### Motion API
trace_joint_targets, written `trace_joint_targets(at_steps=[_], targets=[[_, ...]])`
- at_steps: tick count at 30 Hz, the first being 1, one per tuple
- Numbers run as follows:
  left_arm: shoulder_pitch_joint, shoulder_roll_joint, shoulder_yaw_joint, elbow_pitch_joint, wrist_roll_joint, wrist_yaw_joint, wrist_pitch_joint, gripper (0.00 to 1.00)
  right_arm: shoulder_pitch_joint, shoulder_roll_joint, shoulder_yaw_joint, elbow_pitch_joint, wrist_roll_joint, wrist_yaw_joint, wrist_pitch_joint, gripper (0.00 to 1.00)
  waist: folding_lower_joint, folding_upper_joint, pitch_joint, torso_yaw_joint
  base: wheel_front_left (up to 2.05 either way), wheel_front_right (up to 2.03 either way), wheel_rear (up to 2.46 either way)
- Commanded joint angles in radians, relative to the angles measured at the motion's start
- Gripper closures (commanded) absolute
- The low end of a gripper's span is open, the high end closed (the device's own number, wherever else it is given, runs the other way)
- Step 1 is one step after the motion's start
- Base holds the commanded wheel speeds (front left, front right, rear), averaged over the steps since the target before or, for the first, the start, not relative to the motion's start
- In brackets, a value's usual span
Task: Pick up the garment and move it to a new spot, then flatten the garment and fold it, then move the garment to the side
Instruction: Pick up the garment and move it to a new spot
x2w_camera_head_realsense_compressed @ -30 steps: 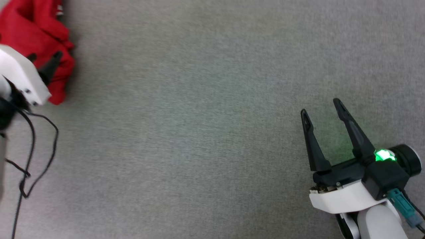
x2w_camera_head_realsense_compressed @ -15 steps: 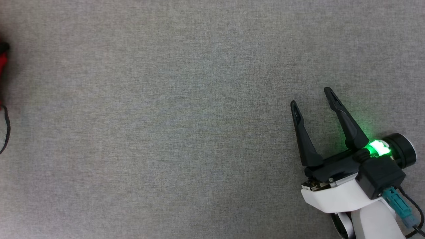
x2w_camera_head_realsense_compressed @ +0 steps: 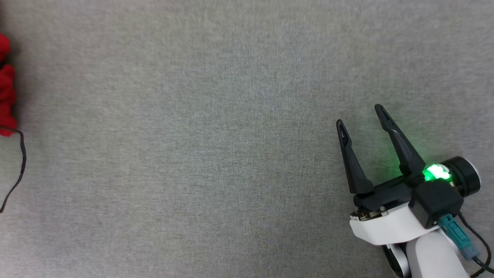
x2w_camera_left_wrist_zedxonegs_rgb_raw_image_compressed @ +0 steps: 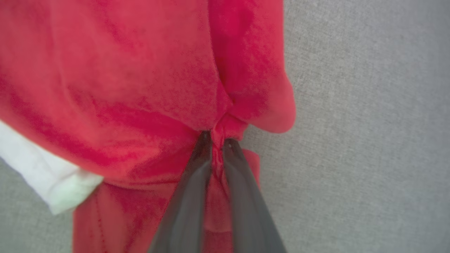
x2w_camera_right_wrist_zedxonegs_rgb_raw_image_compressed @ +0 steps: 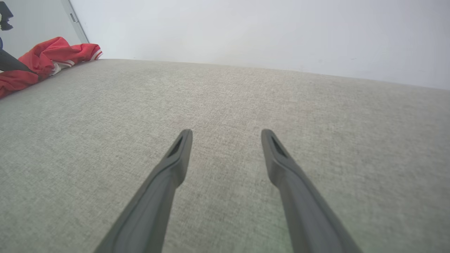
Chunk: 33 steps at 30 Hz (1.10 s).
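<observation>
More garment (x2w_camera_head_realsense_compressed: 4,92) shows at the head view's left edge than before, clenched by the left gripper (x2w_camera_left_wrist_zedxonegs_rgb_raw_image_compressed: 217,138). The right gripper (x2w_camera_head_realsense_compressed: 359,115) is released above the grey fabric surface (x2w_camera_head_realsense_compressed: 216,146); a white wall (x2w_camera_right_wrist_zedxonegs_rgb_raw_image_compressed: 263,31) spans the upper frame.

Light: bright, even and diffuse in all views; no hard shadows.
Head view: grey woven fabric surface (x2w_camera_head_realsense_compressed: 231,154) uniformly lit, slightly soft. Faint shadow beside the red crumpled cloth garment (x2w_camera_head_realsense_compressed: 5,96).
Small green indicator lamp (x2w_camera_head_realsense_compressed: 435,173): core blown out to white, green tint spilling onto the surface nearby.
Left wrist view: garment grainy and soft. The left gripper (x2w_camera_left_wrist_zedxonegs_rgb_raw_image_compressed: 217,137) has blurred long dark fingers (x2w_camera_left_wrist_zedxonegs_rgb_raw_image_compressed: 186,203).
Right wrist view: the right gripper (x2w_camera_right_wrist_zedxonegs_rgb_raw_image_compressed: 226,131) softens toward the bottom edge. Plain pale wall (x2w_camera_right_wrist_zedxonegs_rgb_raw_image_compressed: 263,31) washed out; surface's far edge slightly bowed.
</observation>
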Motion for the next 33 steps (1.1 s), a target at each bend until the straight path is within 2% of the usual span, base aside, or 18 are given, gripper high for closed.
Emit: trace_joint_targets(at_steps=[1, 11, 15, 20, 27, 28, 33], targets=[[0.01, -0.011, 0.003, 0.011, 0.006, -0.012, -0.031, 1.0, 0.004, 0.002, -0.001, 0.007, 0.0, -0.001, -0.002, 0.0, -0.0001, 0.0, -0.056, 0.002, 0.0, 0.0, 0.0], [0.02, -0.017, -0.057, -0.048, 0.024, -0.047, -0.201, 1.0, 0.067, 0.003, -0.031, 0.058, 0.023, -0.001, -0.002, 0.0, -0.0001, 0.0, -0.27, -0.001, 0.0, 0.0, 0.0], [0.031, -0.009, -0.134, -0.175, 0.022, -0.048, -0.311, 1.0, 0.097, 0.004, -0.05, 0.069, 0.048, -0.001, -0.002, 0.0, -0.0001, 0.0, -0.354, -0.007, 0.0, 0.0, 0.0], [0.019, -0.011, -0.226, -0.311, 0.017, -0.049, -0.373, 1.0, 0.137, 0.004, -0.058, 0.077, 0.077, -0.001, -0.002, 0.0, -0.0001, 0.0, -0.438, -0.035, 0.0, 0.0, 0.0], [-0.018, -0.064, -0.286, -0.456, 0.025, -0.049, -0.435, 1.0, 0.159, 0.004, -0.076, 0.07, 0.103, -0.001, -0.002, 0.0, -0.0001, 0.0, -0.482, -0.106, 0.0, 0.0, 0.0], [-0.038, -0.105, -0.31, -0.508, 0.035, -0.049, -0.459, 1.0, 0.164, 0.004, -0.095, 0.063, 0.105, -0.001, -0.002, 0.0, -0.0001, 0.0, -0.485, -0.141, 0.0, 0.0, 0.0], [-0.067, -0.18, -0.376, -0.554, 0.075, -0.047, -0.485, 1.0, 0.159, 0.004, -0.12, 0.053, 0.107, -0.001, -0.002, 0.0, -0.0001, 0.0, -0.476, -0.204, 0.0, 0.0, 0.0]])
